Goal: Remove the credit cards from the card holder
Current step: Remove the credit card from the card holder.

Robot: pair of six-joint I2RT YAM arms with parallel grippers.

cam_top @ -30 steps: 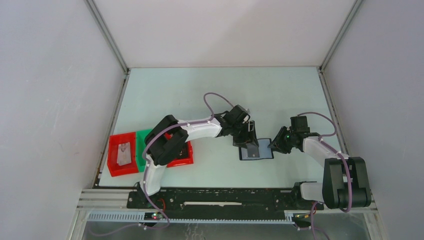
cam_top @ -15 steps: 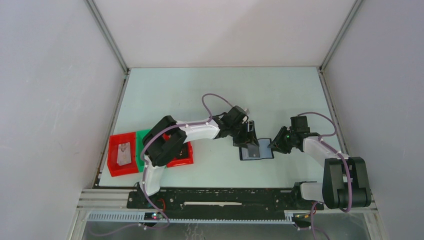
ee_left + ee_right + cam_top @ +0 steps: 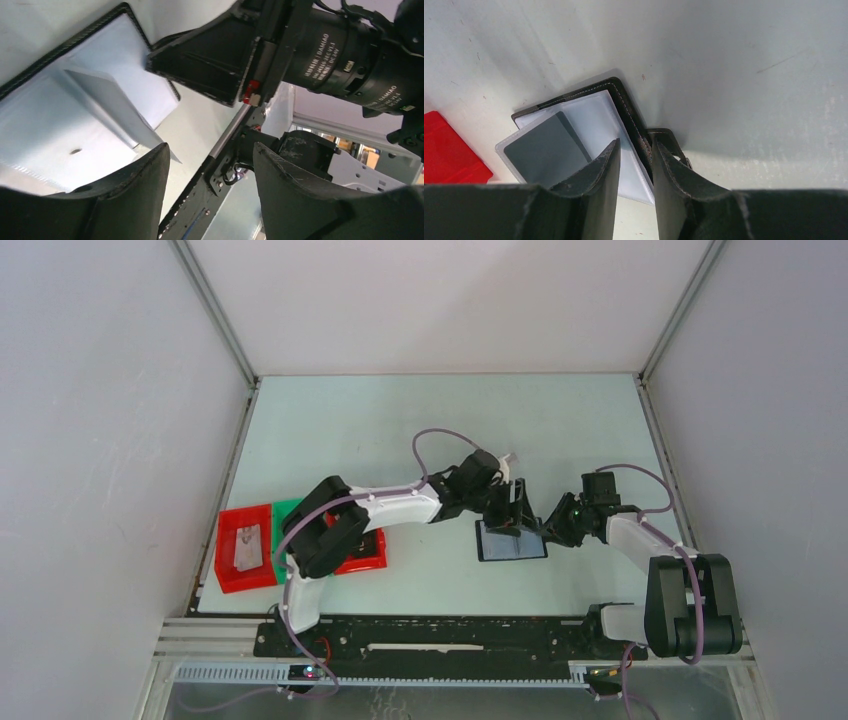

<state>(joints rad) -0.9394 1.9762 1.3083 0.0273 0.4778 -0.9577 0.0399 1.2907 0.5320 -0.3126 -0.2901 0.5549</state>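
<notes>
Presently I am clamping the card holder point(image 3: 510, 548) with my right gripper point(image 3: 634, 148). Its jaws are standing narrow and biting on the stitched dark border at the lower centre of the right wrist view. I am judging this hold to be anchorage: so thin a wallet would likely be sliding on the table point(image 3: 400, 430) once a card is pulled.

The holder is lying open and flat just below the middle of the top view, well apart from the red tray point(image 3: 243, 550) at the left. A grey card point(image 3: 541, 150) is sitting inside the clear sleeve point(image 3: 599, 115), slanting toward the lower left of the right wrist view.

My left gripper point(image 3: 210, 155) is hovering over the holder with its jaws spread wide and carrying nothing. A pale leaf point(image 3: 117, 100) is rising from the sleeve in the left wrist view. I cannot tell whether it is a card or a sleeve page.

I am assessing the extraction as not yet done. The next move is calling for my left fingers to be closing on an exposed card edge.
</notes>
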